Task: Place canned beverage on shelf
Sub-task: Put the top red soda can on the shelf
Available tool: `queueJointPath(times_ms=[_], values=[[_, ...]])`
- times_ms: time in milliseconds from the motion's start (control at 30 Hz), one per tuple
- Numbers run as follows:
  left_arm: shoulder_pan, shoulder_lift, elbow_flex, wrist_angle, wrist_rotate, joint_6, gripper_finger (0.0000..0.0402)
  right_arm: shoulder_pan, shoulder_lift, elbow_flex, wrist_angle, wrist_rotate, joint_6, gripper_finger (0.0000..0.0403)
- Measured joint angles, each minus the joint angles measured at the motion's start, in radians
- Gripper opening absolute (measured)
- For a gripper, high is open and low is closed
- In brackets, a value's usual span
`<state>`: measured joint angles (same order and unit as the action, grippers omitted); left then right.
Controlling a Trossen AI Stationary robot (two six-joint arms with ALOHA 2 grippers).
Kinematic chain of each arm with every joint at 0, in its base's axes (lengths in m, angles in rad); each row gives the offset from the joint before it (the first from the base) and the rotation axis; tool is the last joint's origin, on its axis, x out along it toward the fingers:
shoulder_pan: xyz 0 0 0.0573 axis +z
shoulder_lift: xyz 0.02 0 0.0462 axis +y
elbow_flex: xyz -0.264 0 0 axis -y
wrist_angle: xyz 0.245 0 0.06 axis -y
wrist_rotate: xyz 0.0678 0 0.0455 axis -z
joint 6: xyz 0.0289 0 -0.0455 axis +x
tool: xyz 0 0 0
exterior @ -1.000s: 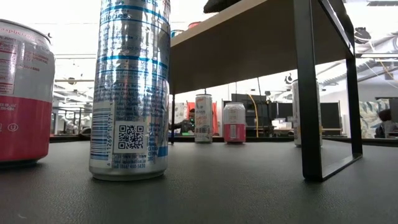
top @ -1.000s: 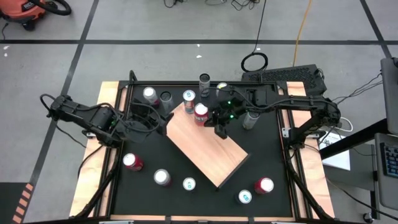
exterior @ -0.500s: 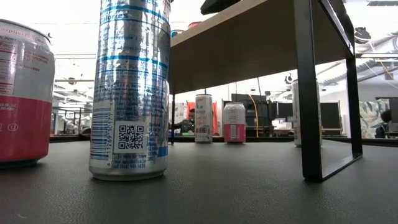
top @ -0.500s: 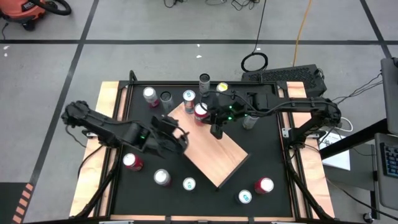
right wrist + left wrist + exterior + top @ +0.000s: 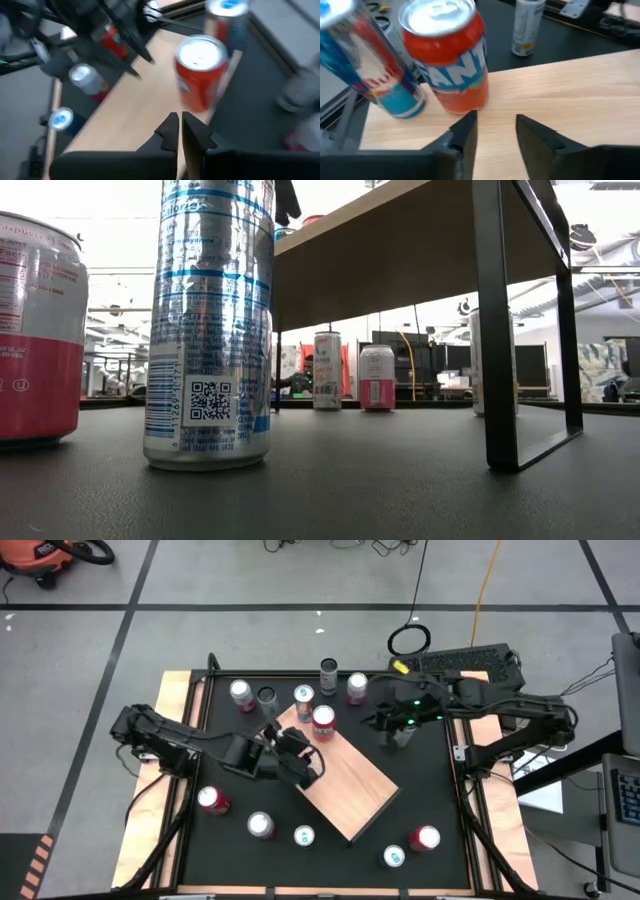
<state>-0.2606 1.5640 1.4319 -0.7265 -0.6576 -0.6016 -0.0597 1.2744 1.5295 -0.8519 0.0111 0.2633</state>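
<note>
The left arm reaches in from the table's left edge, and the left gripper (image 5: 312,765) hangs over the shelf (image 5: 350,785) near its left end. In the left wrist view its fingers (image 5: 465,132) stand a narrow gap apart with nothing between them, above bare wood.

Just ahead of those fingers an orange can (image 5: 449,55) stands upright on the shelf, with a blue can (image 5: 380,70) beside it at the shelf's corner. From above, the orange can (image 5: 323,722) sits on the far part of the shelf, and the blue can (image 5: 304,700) shows at the far corner.

On the black table (image 5: 440,800) other cans stand around the shelf: 2 at the far left, 2 more at the far edge beyond the shelf, and 5 along the near side. In the low view a tall silver can (image 5: 208,320) stands closest, with a pink can (image 5: 38,330) beside it.

The right arm comes in from the right, and the right gripper (image 5: 378,723) hovers off the shelf's right side, over the table near the far cans. Its fingers (image 5: 170,131) are pressed together and hold nothing.
</note>
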Motion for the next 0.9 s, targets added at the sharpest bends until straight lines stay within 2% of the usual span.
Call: queueJointPath(times_ms=[167,267,367,467,633,800,900], values=[[0.039,-0.119,-0.004,-0.056,0.050,0.091,0.0081,0.000,-0.061,0.000,-0.061,0.017,-0.010,0.0000],[0.059,-0.227,-0.093,-0.063,0.112,0.089,0.0072,0.000,-0.082,0.000,-0.089,0.015,-0.010,0.0000],[0.056,-0.353,-0.230,0.103,0.139,0.059,0.0070,0.000,-0.096,0.000,-0.124,0.015,-0.001,0.0000],[0.049,-0.421,-0.358,0.362,0.122,0.061,0.0070,0.000,-0.108,0.000,-0.141,0.014,0.008,0.0000],[0.055,-0.405,-0.495,0.539,0.089,0.060,0.0070,0.000,-0.112,0.000,-0.134,0.014,0.008,0.0000],[0.060,-0.323,-0.513,0.626,0.080,0.073,0.0070,0.000,-0.111,0.000,-0.129,0.015,0.001,0.0000],[0.060,-0.274,-0.513,0.686,0.079,0.136,0.0070,0.000,-0.111,0.000,-0.122,0.015,-0.016,0.0000]])
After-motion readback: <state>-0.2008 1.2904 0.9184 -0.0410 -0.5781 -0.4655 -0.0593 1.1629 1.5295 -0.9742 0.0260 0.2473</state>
